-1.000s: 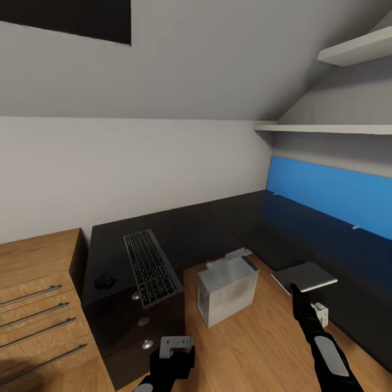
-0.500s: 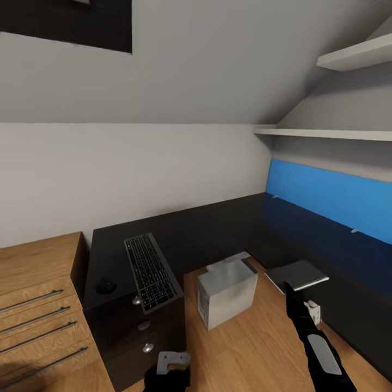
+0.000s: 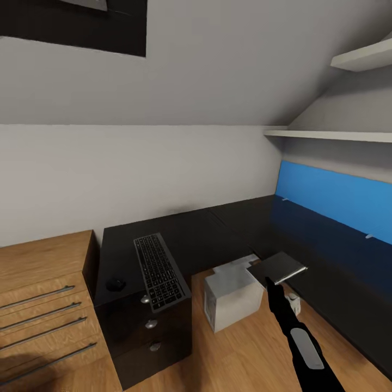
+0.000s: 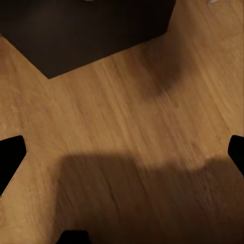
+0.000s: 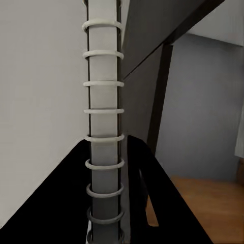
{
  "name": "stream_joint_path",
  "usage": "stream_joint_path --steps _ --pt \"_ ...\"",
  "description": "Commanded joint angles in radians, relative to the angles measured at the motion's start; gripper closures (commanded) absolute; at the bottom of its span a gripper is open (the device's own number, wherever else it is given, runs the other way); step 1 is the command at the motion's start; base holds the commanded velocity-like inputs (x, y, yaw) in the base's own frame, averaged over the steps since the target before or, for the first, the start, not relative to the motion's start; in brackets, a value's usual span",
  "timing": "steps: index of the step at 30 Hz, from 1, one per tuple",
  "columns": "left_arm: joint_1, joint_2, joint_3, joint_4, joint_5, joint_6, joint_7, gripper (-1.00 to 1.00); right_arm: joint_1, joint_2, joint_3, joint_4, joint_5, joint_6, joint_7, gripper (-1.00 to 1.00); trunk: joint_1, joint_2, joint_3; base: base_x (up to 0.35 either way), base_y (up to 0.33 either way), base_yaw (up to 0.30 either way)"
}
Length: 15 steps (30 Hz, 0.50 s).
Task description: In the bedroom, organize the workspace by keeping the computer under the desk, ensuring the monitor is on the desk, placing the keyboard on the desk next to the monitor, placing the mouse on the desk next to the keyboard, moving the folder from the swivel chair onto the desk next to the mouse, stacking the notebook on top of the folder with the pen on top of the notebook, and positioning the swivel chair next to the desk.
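Observation:
My right gripper (image 3: 270,282) is shut on the spiral-bound grey-white notebook (image 3: 277,267), held flat in the air above the light grey computer (image 3: 234,294). The computer stands on the floor in the inner corner of the black L-shaped desk (image 3: 218,228). In the right wrist view the notebook's wire spine (image 5: 104,112) runs between the black fingers (image 5: 66,193). The keyboard (image 3: 160,270) lies on the desk's left wing with the black mouse (image 3: 115,284) beside it. My left gripper (image 4: 122,157) hangs open over bare wooden floor. The monitor, folder, pen and swivel chair are out of view.
A light wooden drawer cabinet (image 3: 43,294) adjoins the desk's left end. Black drawers with silver knobs (image 3: 151,324) sit under the keyboard. The blue back panel (image 3: 337,201) lines the desk's right wing, with white wall shelves (image 3: 326,133) above. Wooden floor (image 3: 245,354) lies ahead.
The view has shifted. My right arm carried the notebook leftward, from beside the desk's right wing to over the computer. My left gripper dropped out of the head view.

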<state>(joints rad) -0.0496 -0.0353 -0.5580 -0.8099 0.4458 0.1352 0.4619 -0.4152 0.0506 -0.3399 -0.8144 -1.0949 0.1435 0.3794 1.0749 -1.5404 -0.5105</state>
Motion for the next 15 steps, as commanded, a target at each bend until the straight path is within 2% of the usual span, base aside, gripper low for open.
stream_joint_path --steps 1,3,5,8,10,11,12,13,15 --pt "-0.001 0.001 -0.004 0.011 0.005 -0.016 0.008 -1.00 -0.001 0.001 0.000 0.001 -0.013 0.011 0.006 1.00 0.000 -0.001 -0.001 0.000 0.000 0.148" --pt "-0.001 0.002 -0.004 0.039 0.005 -0.066 0.008 -1.00 -0.001 0.002 0.027 -0.001 -0.013 0.010 -0.002 1.00 0.000 -0.001 0.000 0.000 0.000 0.151" --pt "-0.001 0.003 -0.004 0.046 0.005 -0.079 0.008 -1.00 -0.001 0.002 0.040 -0.004 -0.014 0.009 -0.012 1.00 0.000 -0.001 0.001 0.000 0.000 0.155" --pt "-0.001 0.005 -0.004 0.054 0.005 -0.093 0.008 -1.00 -0.002 0.003 0.054 -0.012 -0.017 0.008 -0.063 1.00 0.000 -0.001 0.002 0.000 0.000 0.165" --pt "-0.001 0.005 -0.004 0.056 0.005 -0.097 0.008 -1.00 -0.003 0.003 0.057 -0.015 -0.019 0.008 -0.112 1.00 0.000 -0.001 0.002 0.000 0.000 0.173" --pt "-0.001 0.006 -0.004 0.058 0.005 -0.100 0.008 -1.00 -0.005 0.003 0.060 -0.017 -0.020 0.008 -0.167 1.00 0.000 -0.001 0.003 0.000 0.000 0.180" --pt "-0.001 0.007 -0.004 0.058 0.005 -0.101 0.008 -1.00 -0.007 0.003 0.060 -0.018 -0.021 0.008 -0.193 1.00 0.000 -0.001 0.003 0.000 0.000 0.182" --pt "-0.001 0.007 -0.003 0.059 0.005 -0.104 0.008 -1.00 -0.023 0.011 0.063 -0.020 -0.023 0.009 -0.273 1.00 0.000 -0.001 0.003 0.000 0.000 0.189" --pt "-0.001 0.007 -0.003 0.059 0.005 -0.104 0.008 -1.00 -0.036 0.013 0.063 -0.021 -0.024 0.009 -0.288 1.00 0.000 -0.001 0.003 0.000 0.000 0.190"
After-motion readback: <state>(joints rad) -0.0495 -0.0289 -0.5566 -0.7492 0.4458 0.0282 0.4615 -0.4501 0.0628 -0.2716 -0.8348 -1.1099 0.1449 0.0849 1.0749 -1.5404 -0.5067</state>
